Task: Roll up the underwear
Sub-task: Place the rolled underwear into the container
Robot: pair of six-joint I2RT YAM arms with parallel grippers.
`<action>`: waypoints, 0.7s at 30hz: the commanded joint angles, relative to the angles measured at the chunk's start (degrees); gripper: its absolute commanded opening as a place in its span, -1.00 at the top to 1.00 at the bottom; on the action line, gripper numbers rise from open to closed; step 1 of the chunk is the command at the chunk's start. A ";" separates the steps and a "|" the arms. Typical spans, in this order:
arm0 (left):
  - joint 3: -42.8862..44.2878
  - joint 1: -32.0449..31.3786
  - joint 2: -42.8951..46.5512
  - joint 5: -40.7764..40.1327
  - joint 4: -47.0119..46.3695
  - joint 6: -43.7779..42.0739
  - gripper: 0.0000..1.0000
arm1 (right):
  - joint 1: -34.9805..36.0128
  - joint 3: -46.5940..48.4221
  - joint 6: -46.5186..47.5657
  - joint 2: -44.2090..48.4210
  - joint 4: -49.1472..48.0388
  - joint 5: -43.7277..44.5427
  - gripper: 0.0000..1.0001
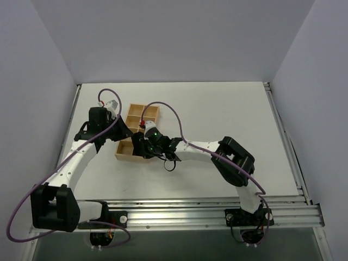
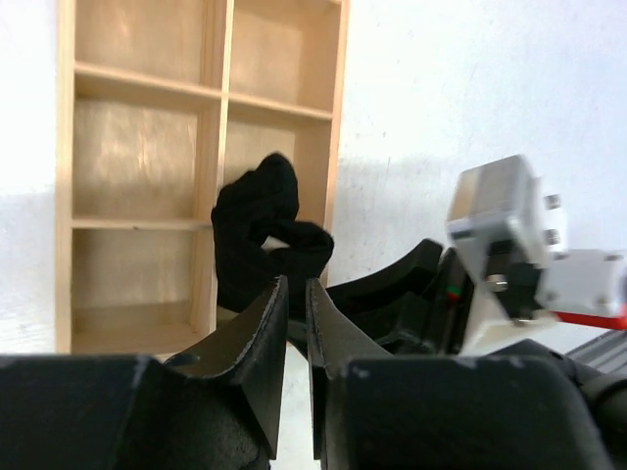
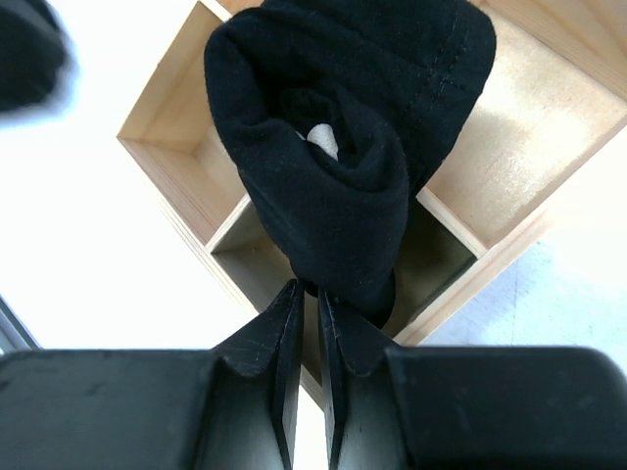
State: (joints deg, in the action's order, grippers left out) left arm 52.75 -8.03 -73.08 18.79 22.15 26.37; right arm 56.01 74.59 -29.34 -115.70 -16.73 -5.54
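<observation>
My right gripper [image 3: 308, 291] pinches rolled underwear [image 3: 343, 166], roll extending off fingertips over tray [image 3: 509, 166]; my left gripper [image 2: 295, 284] slightly open, empty.

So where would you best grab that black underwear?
Probably at the thick middle of the underwear, from above, jaws across the roll: it is a fat, rounded bundle there, and only its thin end is pinched by the right gripper.

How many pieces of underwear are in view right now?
1. The black underwear, bundled, hangs pinched in the right claw over the wooden compartment tray. None shows elsewhere, though the arms could hide another.
</observation>
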 commanded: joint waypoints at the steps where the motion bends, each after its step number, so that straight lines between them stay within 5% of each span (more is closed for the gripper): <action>1: 3.76 0.47 2.15 -2.61 2.72 -2.20 0.56 | 0.15 2.14 2.53 4.24 6.01 -0.08 0.83; 9: 1.57 -0.31 3.03 -2.09 1.93 -2.20 0.58 | 0.77 -2.60 1.31 15.40 10.40 -0.62 0.78; 21: 4.03 -16.83 -1.01 -6.48 -0.09 0.17 0.58 | -1.59 -6.39 -1.42 33.17 23.84 12.22 0.77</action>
State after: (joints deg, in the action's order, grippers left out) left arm 54.50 -22.26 -72.38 14.35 24.01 25.28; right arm 55.90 68.18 -30.44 -83.92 0.60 1.67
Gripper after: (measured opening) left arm 0.209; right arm 0.115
